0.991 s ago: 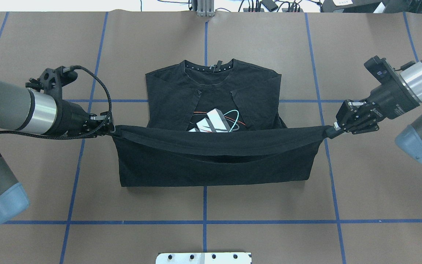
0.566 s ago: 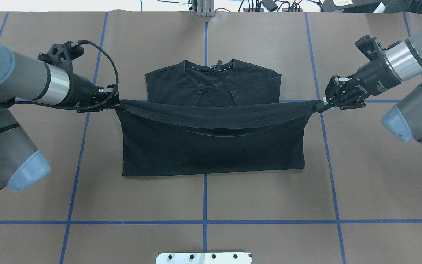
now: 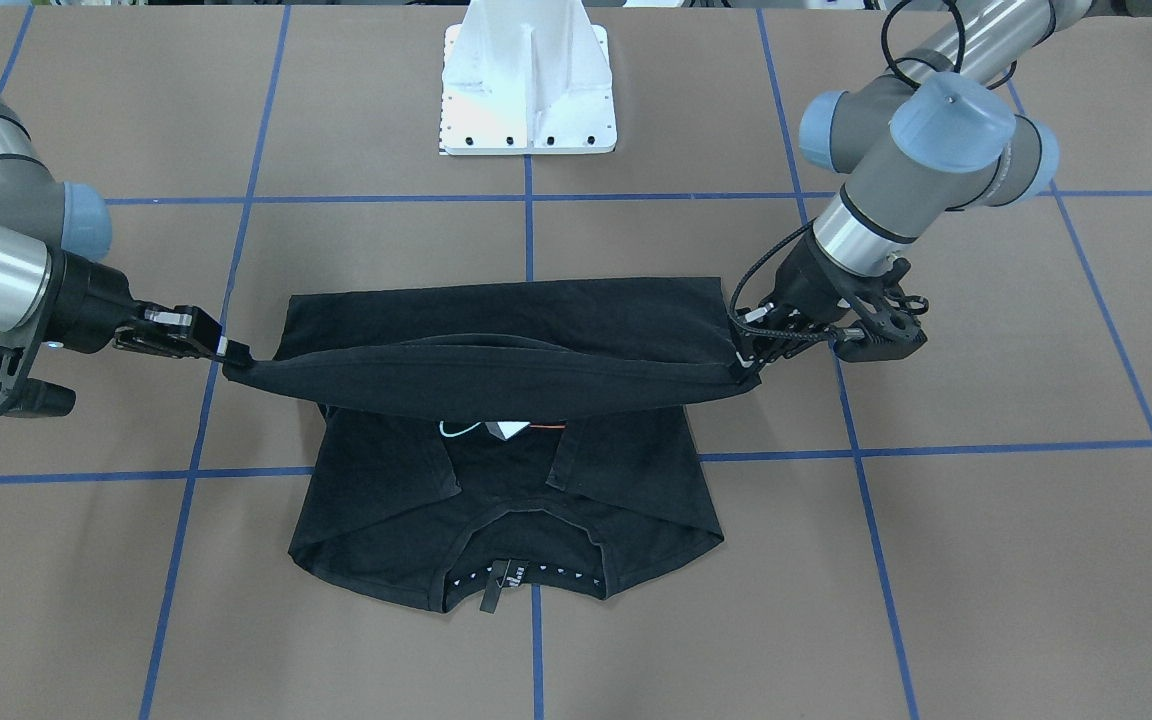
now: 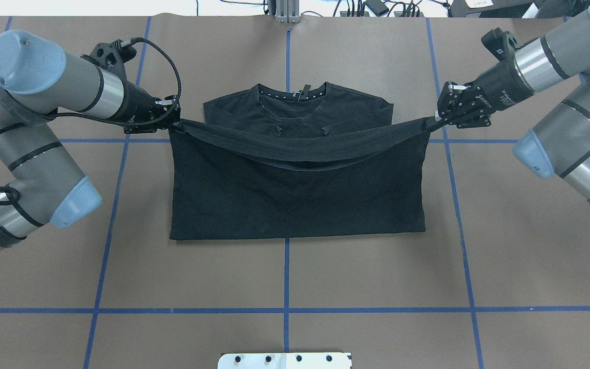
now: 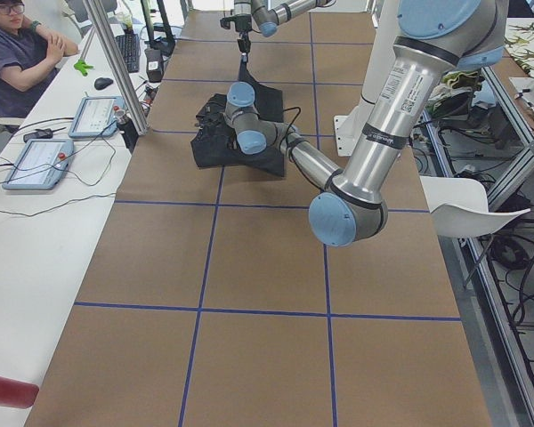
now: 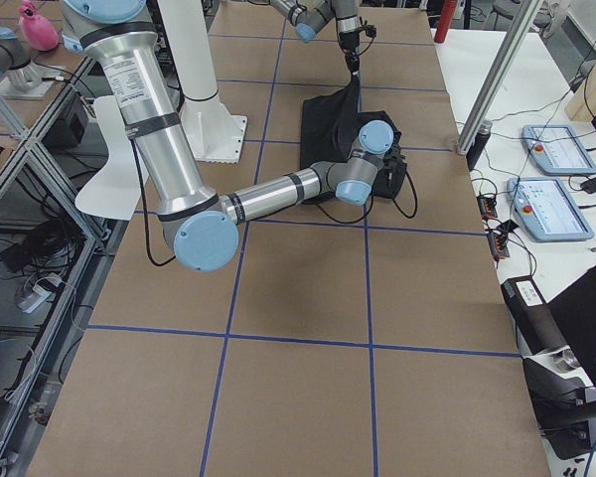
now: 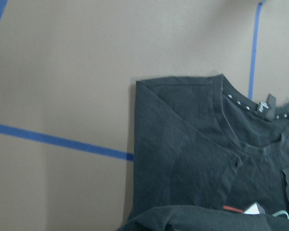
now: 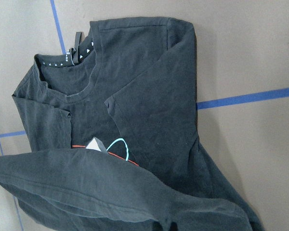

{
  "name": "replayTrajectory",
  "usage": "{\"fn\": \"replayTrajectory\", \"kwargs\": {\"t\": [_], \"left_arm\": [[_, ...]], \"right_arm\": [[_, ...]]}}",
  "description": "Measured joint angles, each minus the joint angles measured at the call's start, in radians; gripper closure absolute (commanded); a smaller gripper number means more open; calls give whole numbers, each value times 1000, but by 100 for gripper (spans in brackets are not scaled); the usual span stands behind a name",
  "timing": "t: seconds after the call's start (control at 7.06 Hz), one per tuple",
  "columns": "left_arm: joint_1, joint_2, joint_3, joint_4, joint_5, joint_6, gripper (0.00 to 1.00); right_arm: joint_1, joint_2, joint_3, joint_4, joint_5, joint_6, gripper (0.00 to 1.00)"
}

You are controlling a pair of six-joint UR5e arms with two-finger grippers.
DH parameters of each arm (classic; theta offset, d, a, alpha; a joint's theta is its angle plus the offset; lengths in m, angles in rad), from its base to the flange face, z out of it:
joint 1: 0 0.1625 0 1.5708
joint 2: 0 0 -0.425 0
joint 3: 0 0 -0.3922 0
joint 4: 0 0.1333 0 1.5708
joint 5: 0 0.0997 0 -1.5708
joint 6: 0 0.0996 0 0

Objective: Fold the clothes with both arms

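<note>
The black T-shirt (image 4: 295, 195) lies flat, sleeves folded in, collar (image 4: 292, 95) at the far side from the robot. Its bottom hem (image 4: 300, 146) hangs taut above the chest, stretched between both grippers. My left gripper (image 4: 174, 120) is shut on the hem's left corner, my right gripper (image 4: 436, 122) on the right corner. In the front-facing view the left gripper (image 3: 746, 362) is on the right, the right gripper (image 3: 226, 355) on the left, and the hem (image 3: 496, 380) sags slightly. A sliver of the chest print (image 8: 98, 144) shows under the lifted cloth.
The white pedestal base (image 3: 528, 80) stands at the robot's side of the table. Blue tape lines (image 4: 286, 287) grid the brown table cover. A seated person (image 5: 22, 53) and control tablets (image 5: 36, 160) are at a side bench beyond the table's far edge.
Both grippers have carried the hem away from the robot toward the collar. The folded lower half now covers the chest print in the overhead view, and the near fold edge has shifted farther.
</note>
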Motion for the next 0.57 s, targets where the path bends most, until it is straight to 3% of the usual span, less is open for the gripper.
{"fn": "replayTrajectory", "kwargs": {"t": [0.57], "left_arm": [[-24, -86, 144, -32, 12, 0, 100]], "right_arm": [[21, 64, -100, -1, -64, -5, 100]]}}
